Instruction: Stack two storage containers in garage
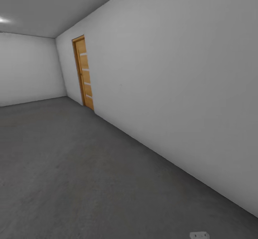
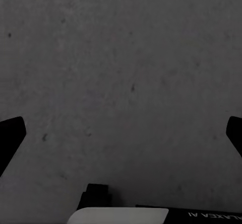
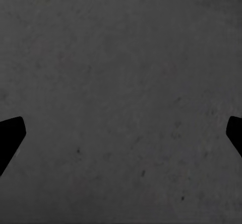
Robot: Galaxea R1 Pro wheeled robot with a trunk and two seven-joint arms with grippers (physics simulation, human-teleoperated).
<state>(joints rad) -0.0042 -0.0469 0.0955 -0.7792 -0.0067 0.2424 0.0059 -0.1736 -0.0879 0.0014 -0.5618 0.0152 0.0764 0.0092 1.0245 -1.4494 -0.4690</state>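
1. The garage is seen in the head view: dark grey concrete floor (image 1: 71,167) bordered by pale grey walls (image 1: 172,88).
2. An orange-brown wooden door (image 1: 84,72) with frosted stripes is set in the right-hand wall.
3. The left claw (image 2: 121,133) and right claw (image 3: 121,133) are spread wide, nothing held, above speckled concrete.

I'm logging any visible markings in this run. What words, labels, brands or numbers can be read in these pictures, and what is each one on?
"ALAXEA AI", upside down and cut off at the picture's edge, on the black robot part low in the left wrist view; likely the end of a longer brand name.
The door, the walls and the concrete floor carry no writing.
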